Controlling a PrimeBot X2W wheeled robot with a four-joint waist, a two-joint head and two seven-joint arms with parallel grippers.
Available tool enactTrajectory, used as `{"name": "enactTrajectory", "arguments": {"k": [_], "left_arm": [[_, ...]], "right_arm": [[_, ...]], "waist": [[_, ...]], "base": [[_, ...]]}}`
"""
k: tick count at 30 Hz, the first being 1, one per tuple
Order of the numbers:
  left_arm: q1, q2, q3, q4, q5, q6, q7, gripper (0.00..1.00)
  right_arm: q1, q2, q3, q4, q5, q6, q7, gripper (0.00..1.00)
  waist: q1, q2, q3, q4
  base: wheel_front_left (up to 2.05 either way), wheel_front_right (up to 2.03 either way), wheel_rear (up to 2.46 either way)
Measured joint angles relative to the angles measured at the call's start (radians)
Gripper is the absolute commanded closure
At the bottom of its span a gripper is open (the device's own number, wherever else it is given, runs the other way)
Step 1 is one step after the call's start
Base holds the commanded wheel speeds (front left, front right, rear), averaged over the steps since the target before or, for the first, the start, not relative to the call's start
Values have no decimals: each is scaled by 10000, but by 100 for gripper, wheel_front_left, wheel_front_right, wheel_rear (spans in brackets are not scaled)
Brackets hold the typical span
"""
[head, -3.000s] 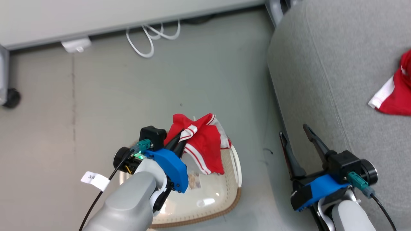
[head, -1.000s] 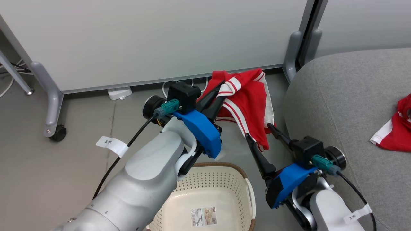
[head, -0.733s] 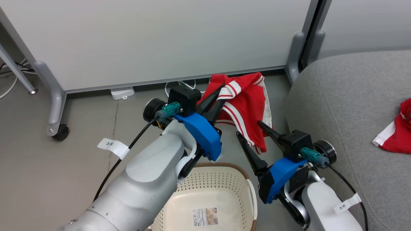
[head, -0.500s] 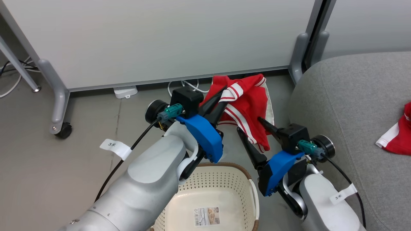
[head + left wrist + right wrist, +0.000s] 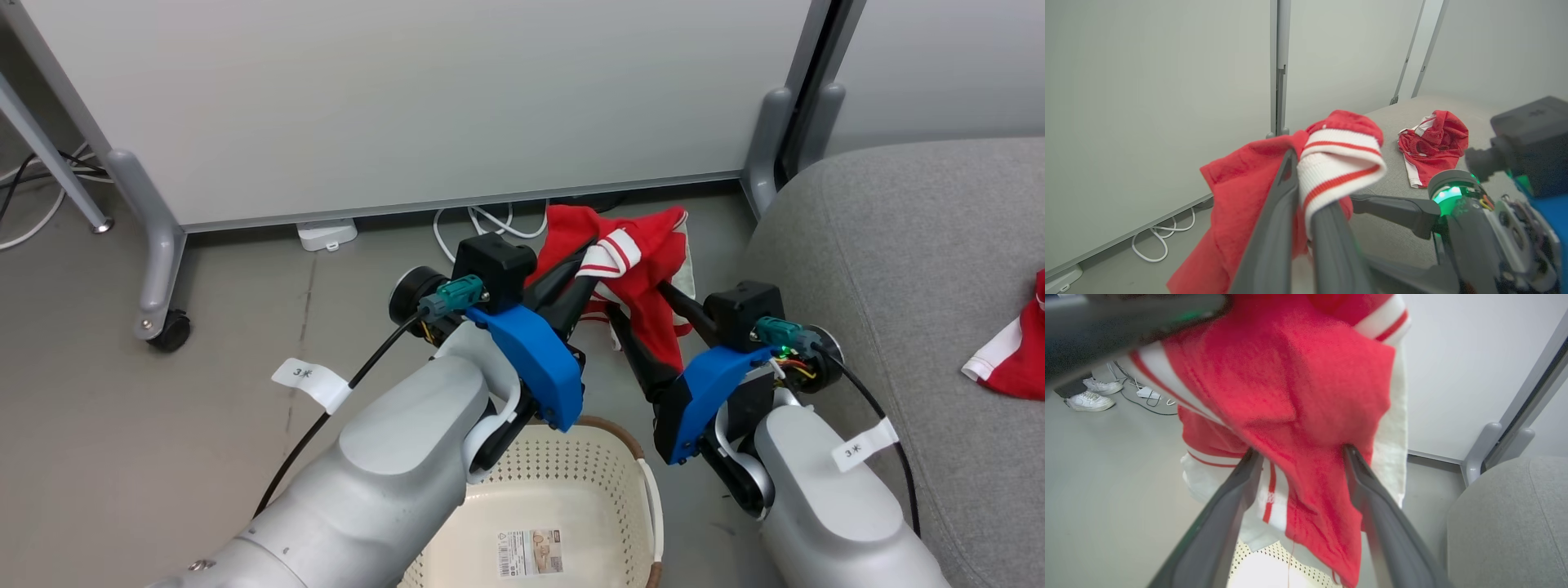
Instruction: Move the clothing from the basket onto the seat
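Observation:
My left gripper is shut on a red garment with white stripes, the clothing, and holds it in the air above the floor. In the left wrist view the fingers pinch its striped white cuff. My right gripper is open, one finger on each side of the hanging cloth, as the right wrist view shows. The cream basket stands below the arms, holding no clothing. To the right lies the grey seat, with a second red garment on it.
A white partition panel on grey wheeled feet stands behind. White cables and a white adapter lie on the floor at its base. A person's white shoes stand further off on the floor.
My right gripper has moved up and in towards the hanging garment, so its open fingers now straddle the cloth. The left gripper keeps its grip. The camera has swung up a good deal.

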Motion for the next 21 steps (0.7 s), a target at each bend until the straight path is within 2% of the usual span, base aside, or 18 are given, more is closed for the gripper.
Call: {"name": "enactTrajectory", "arguments": {"k": [5,15,16,18,21], "left_arm": [[-34,-2,-247,-94,-228,0,31,100],[-138,-8,-594,-138,-614,0,31,100],[-157,-8,-612,-121,-623,0,31,100],[-172,-8,-640,-102,-677,0,31,100],[-215,-8,-686,-65,-711,0,29,100]], "right_arm": [[-437,-2,612,763,585,2,-21,0],[-1020,0,1198,1979,1258,0,-600,0],[-1056,0,1266,2052,1327,0,-646,31],[-1134,0,1390,2190,1482,0,-740,100],[-1232,0,1580,2370,1655,0,-878,100]], "waist": [[0,0,-36,20],[0,0,-120,34],[1,0,-125,28],[0,0,-130,13],[1,0,-131,-12]], "base": [[0,0,0],[0,0,0],[0,0,0],[0,0,0],[0,0,0]]}}
